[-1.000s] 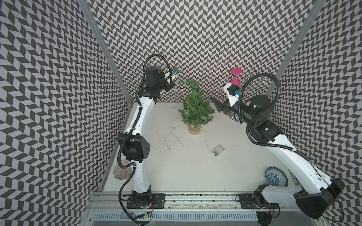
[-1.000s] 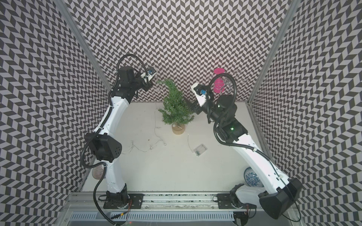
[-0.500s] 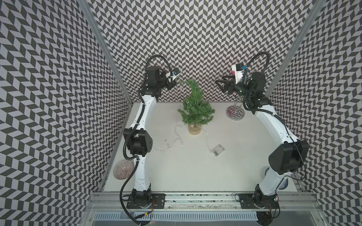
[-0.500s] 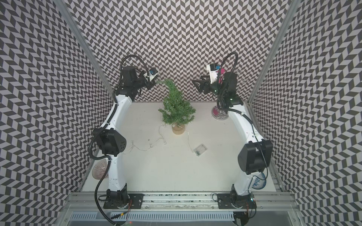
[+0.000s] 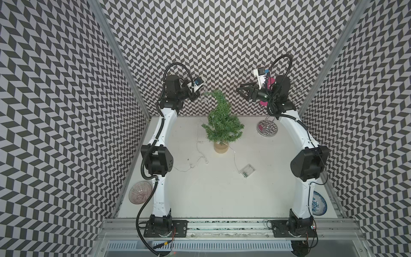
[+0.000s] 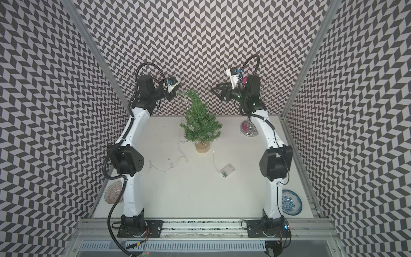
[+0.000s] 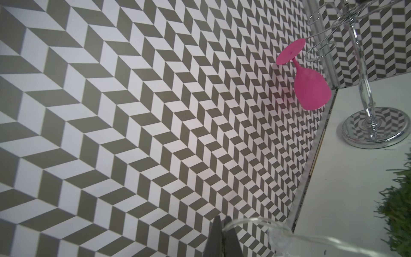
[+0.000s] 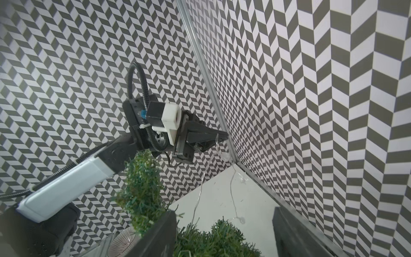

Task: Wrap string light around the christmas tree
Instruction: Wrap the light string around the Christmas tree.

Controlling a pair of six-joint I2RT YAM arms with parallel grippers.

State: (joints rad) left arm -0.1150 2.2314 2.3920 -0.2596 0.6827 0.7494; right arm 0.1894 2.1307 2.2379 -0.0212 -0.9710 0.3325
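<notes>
The green christmas tree [image 5: 222, 124] [image 6: 200, 124] stands on its tan base at the back middle of the table. The string light [image 5: 198, 153] runs up from the table to my left gripper [image 5: 198, 95] [image 6: 175, 94], which is shut on the wire beside the bent tip. In the left wrist view the fingers [image 7: 214, 238] pinch the clear wire [image 7: 255, 221]. Its battery box [image 5: 247, 170] [image 6: 227, 170] lies flat in front of the tree. My right gripper [image 5: 241, 92] [image 6: 216, 93] [image 8: 224, 231] hangs open, high and right of the treetop, holding nothing.
A chrome rack [image 5: 268, 129] [image 7: 373, 129] with a pink glass [image 7: 309, 89] stands at the back right, under my right arm. A ribbed bowl [image 5: 140, 192] sits at the front left and a blue patterned plate [image 5: 320, 205] at the front right. Patterned walls close three sides.
My right arm has swung away and a little down to the back right, and its jaws have narrowed a little. The left gripper has stayed by the tip.
</notes>
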